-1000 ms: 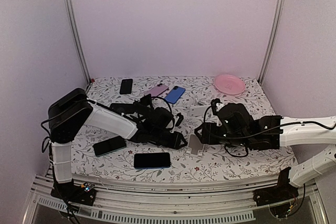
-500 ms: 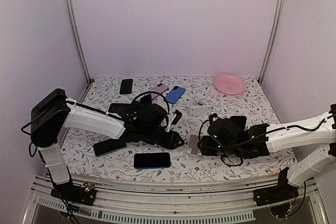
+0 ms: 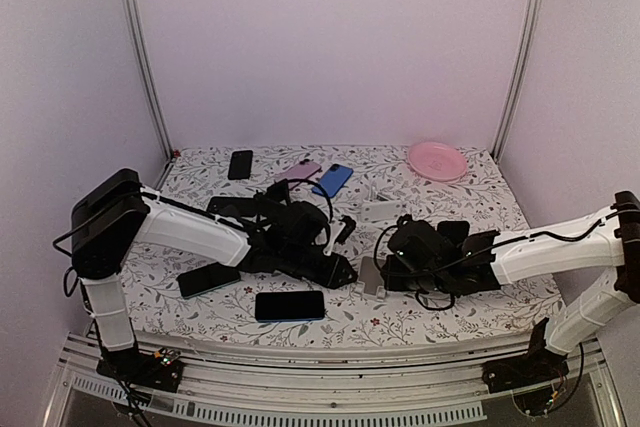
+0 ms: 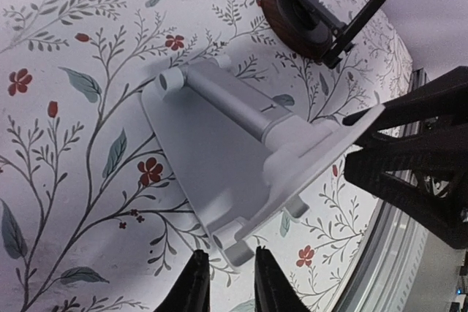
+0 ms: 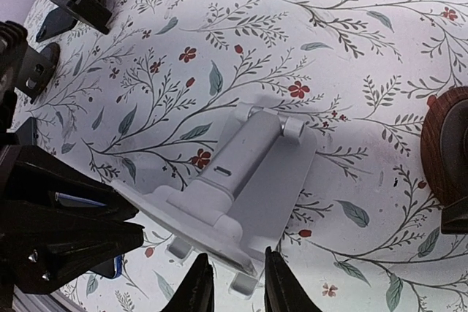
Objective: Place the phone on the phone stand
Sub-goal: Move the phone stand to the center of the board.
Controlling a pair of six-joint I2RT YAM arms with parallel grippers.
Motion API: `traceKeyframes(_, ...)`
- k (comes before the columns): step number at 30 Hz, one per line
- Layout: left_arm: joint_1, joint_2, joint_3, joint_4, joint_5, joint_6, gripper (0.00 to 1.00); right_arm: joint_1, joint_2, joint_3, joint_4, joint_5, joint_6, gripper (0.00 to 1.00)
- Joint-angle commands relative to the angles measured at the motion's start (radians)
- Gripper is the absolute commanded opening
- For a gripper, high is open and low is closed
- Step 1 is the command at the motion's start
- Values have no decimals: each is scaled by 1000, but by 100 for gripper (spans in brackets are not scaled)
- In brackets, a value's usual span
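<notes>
Barely begun: phone stand (image 3: 370, 275) bare.
I see it tipped over between both arms; left gripper (image 4: 225, 283) narrowly parted, empty; right gripper (image 5: 238, 286) narrowly parted astride its lip; black phone (image 3: 290, 305) lies flat nearby.

The phone stand (image 4: 241, 158) is silver-grey. The cloth (image 3: 440, 312) is white with red flowers and grey-green leaves. The plate (image 3: 436, 160) at two o'clock is pink.

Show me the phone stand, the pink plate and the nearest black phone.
phone stand (image 4: 208, 155), left wrist view, its broad flat plate.
pink plate (image 3: 437, 160), top view, bare centre.
nearest black phone (image 3: 290, 305), top view, middle of its face.
</notes>
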Motion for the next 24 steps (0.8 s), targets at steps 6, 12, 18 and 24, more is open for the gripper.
traceKeyframes(6, -18, 94, 73, 10, 33, 14, 21, -45, 17, 30, 11, 13, -49, 26)
traceKeyframes(12, -18, 120, 110, 2, 30, 18, 20, -65, 33, 40, 11, 8, -67, 25)
traceKeyframes(18, -18, 142, 148, -13, 26, 28, 20, -84, 58, 61, 10, 7, -90, 25)
traceKeyframes(24, -17, 164, 176, -20, 25, 38, 20, -105, 64, 71, 4, 19, -107, 25)
